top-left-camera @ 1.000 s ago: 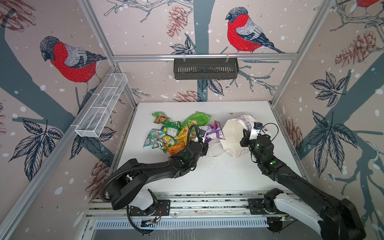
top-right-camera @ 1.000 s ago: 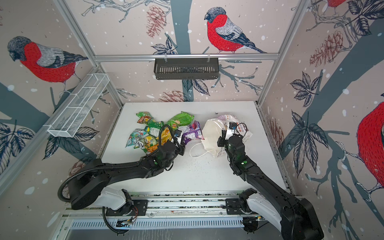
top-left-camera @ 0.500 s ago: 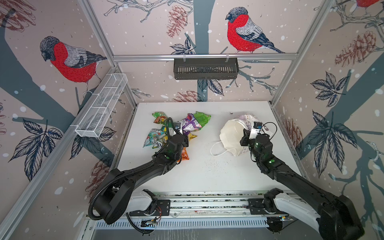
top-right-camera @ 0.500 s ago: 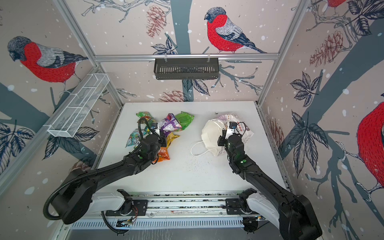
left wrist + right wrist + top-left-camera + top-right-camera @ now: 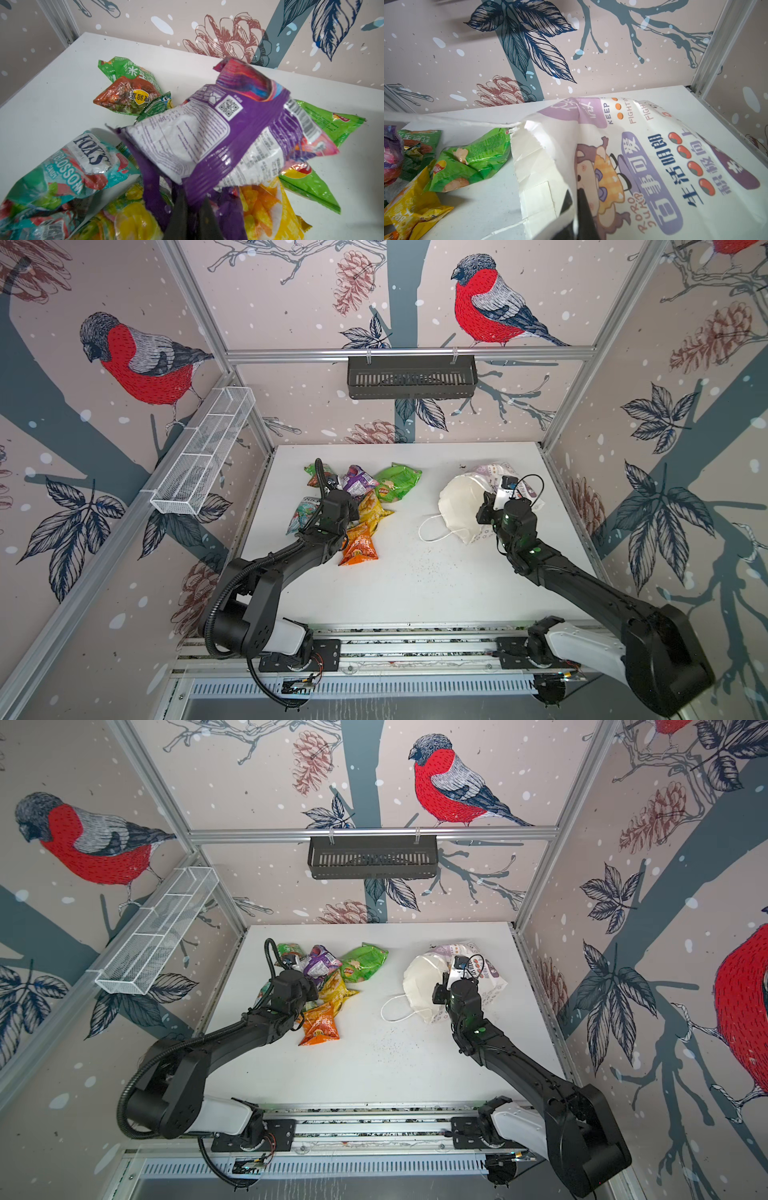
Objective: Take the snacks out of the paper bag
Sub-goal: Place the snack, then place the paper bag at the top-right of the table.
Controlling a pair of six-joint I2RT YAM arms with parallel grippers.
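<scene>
White table [image 5: 457, 601]: snack packets [image 5: 360, 549] heaped left, paper bag [image 5: 461, 502] right (crumbs [image 5: 424, 570] scattered between).

Walls [image 5: 291, 302]: bullfinch and pinecone print
Back rail [image 5: 291, 351]: black slotted basket [image 5: 411, 377]
Left side: white wire rack [image 5: 203, 456]
Tabletop [image 5: 415, 593]: white

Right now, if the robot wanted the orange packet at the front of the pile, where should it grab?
Probably the crimped seam at the near end of the orange packet, coming from the open table in front. That end sticks out free; the far end touches the yellow packet.
</scene>
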